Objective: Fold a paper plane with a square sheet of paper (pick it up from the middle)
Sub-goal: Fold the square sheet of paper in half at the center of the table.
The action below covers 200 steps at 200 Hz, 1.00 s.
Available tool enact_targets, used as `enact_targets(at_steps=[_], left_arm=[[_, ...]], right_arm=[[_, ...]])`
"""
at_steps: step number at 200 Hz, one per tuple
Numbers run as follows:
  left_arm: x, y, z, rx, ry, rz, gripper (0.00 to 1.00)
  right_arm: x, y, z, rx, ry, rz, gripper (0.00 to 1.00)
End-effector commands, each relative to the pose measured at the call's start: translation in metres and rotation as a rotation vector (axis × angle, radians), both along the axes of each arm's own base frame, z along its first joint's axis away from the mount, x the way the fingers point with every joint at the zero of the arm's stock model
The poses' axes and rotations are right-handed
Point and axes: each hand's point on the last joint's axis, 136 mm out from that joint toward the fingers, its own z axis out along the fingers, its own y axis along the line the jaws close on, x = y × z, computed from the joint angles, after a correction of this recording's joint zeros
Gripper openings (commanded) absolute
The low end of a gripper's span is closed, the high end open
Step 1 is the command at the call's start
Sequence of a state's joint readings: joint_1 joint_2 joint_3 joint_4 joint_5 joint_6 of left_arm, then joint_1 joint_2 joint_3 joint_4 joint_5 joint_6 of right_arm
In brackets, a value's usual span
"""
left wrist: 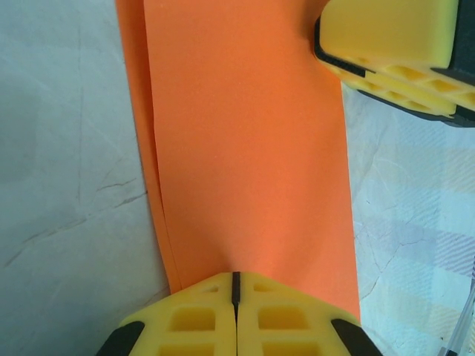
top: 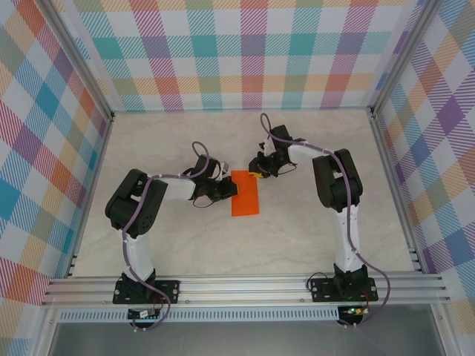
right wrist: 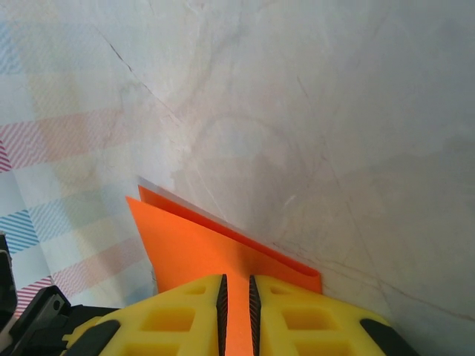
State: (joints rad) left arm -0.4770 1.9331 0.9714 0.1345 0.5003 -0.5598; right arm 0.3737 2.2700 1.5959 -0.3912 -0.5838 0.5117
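The square sheet of paper (top: 245, 194) is bright orange and lies on the table doubled over into a narrow rectangle, not a paper plane. Its two layers show along one long edge (left wrist: 152, 170) and at a corner (right wrist: 200, 245). My left gripper (top: 223, 194) is shut, its joined tips (left wrist: 236, 278) resting on the sheet's left side. My right gripper (top: 260, 175) sits over the sheet's far right corner. Its jaws (right wrist: 236, 285) stand a narrow slit apart with the orange sheet showing beneath the gap. One of its yellow fingers (left wrist: 386, 37) shows in the left wrist view.
The table (top: 185, 245) is pale marble-patterned, with checked walls (top: 245, 52) on three sides and an aluminium rail (top: 245, 285) at the near edge. There is free room all round the sheet.
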Motion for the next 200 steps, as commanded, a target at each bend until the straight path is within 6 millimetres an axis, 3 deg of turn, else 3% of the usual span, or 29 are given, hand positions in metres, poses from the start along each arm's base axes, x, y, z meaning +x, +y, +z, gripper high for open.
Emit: enact_targets(at_steps=[1,65,114,163,176,200], left_arm=[[-0.058,0.050,-0.086,0.273,0.238,0.029,0.05],[-0.060,0.052,-0.087,0.280,0.238,0.032,0.05],[-0.059,0.051,-0.086,0.276,0.236,0.030,0.06],[-0.060,0.052,-0.087,0.283,0.237,0.033,0.06],[-0.060,0.052,-0.086,0.283,0.237,0.034,0.06],[-0.059,0.052,-0.086,0.280,0.237,0.037,0.05]], right_arm=[[0.002,-0.010,-0.038,-0.069,0.031,-0.018,0.19],[0.012,-0.005,0.003,-0.032,-0.041,-0.020,0.19],[0.006,-0.005,-0.015,-0.030,0.008,-0.017,0.19],[0.004,-0.003,0.031,0.022,-0.078,-0.012,0.17],[0.005,-0.004,0.033,0.017,-0.087,-0.014,0.17],[0.005,-0.005,0.019,0.000,-0.062,-0.019,0.16]])
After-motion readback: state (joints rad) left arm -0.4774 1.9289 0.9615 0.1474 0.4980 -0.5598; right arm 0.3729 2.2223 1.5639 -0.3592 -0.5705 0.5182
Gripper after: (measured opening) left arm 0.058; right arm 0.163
